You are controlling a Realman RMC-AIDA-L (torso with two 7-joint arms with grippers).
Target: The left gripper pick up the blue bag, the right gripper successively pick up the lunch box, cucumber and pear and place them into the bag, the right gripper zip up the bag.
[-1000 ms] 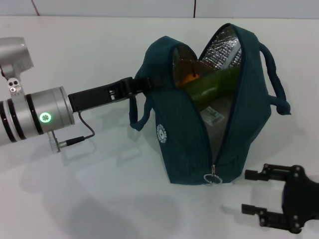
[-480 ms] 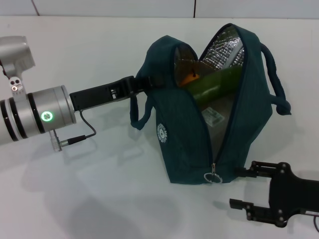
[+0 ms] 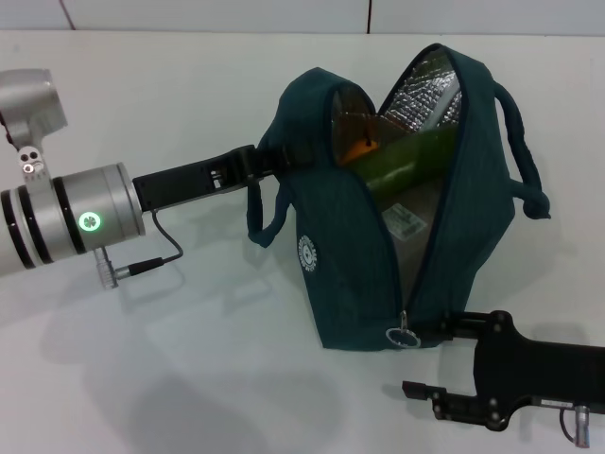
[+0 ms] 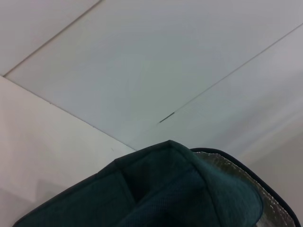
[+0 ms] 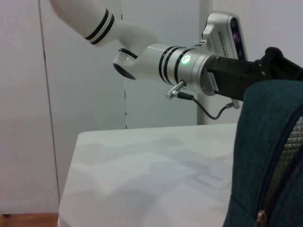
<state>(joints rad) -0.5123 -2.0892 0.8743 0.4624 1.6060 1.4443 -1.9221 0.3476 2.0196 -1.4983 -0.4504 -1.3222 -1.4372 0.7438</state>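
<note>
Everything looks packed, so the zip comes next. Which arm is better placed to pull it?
The right. Its gripper, fingers open, sits beside the ring zip pull at the blue bag's near end. The left gripper is occupied gripping the bag's far edge.

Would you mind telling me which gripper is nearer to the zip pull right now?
Right. The right gripper, open, sits just beside the zip pull at the bag's near bottom end. The left gripper grips the bag's far top edge, well away.
</note>
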